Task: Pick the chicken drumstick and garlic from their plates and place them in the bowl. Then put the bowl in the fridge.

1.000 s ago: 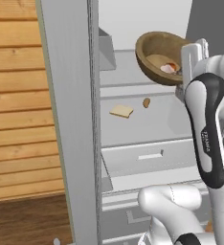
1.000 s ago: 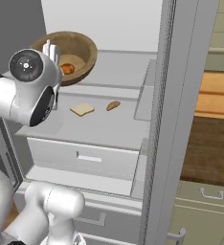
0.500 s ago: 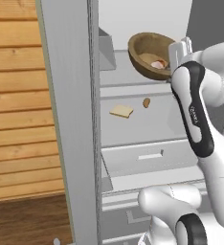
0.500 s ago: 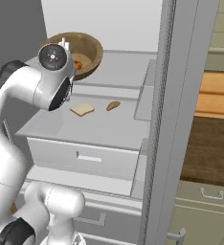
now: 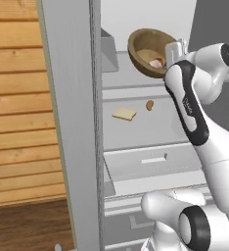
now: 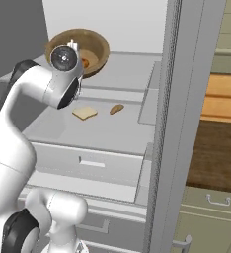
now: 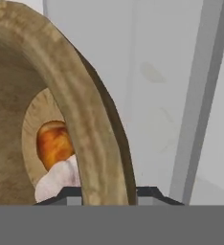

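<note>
The bowl (image 5: 147,50) is held tilted inside the open fridge (image 6: 107,131), its rim pinched between the gripper (image 7: 109,194) fingers. Drumstick (image 7: 54,143) and garlic (image 7: 57,181) are seen inside, partly hidden by the rim. The fingertips are mostly cut off.

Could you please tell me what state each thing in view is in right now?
Bowl: tilted, held up by its rim inside the fridge.
Drumstick: lying in the bowl.
Garlic: in the bowl, against the drumstick.
Pincer: shut on the bowl's rim.
Fridge: door open.
Bread slice: flat on a shelf.
Brown lump: on the same shelf, apart from the bread.
</note>
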